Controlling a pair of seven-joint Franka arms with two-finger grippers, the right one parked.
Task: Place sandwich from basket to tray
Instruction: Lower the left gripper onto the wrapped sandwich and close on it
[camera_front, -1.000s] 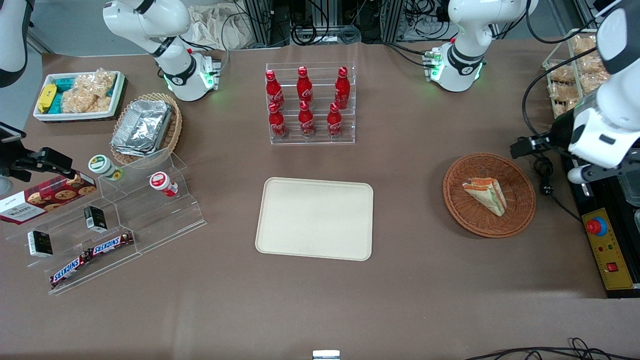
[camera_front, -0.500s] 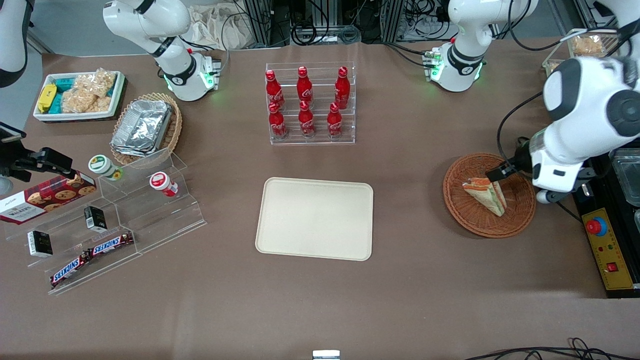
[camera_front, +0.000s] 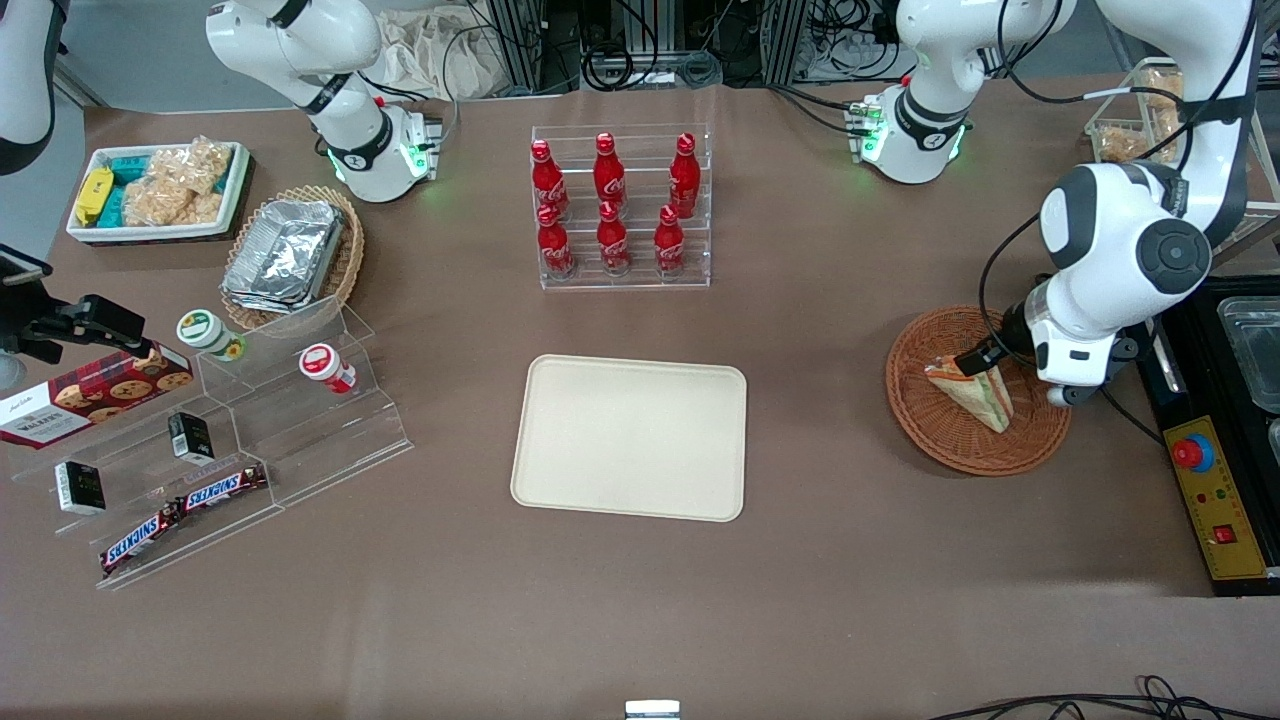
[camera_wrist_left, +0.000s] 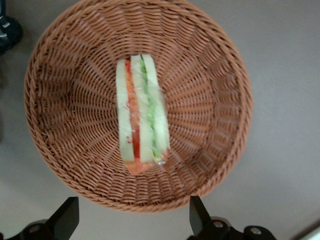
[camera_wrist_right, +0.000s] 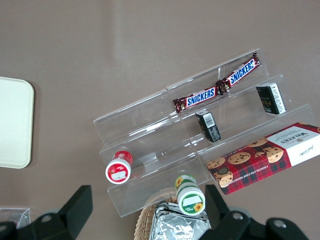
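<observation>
Brown-covered table, cables along its upper edge

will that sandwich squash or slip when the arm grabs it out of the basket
Probably soft: the sandwich is layered bread and filling, so a hard squeeze may dent it. A shiny film seems to wrap it, so it could be slippery. It looks light, lying loose in the basket. The open pincer hovers above it.

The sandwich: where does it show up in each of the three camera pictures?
Front view: the sandwich lies in the basket, toward the working arm's end of the table, with the gripper open above it.
Left wrist view: the sandwich lies in the middle of the basket.
Right wrist view: not in it.
Shared landmark: the basket.
</observation>
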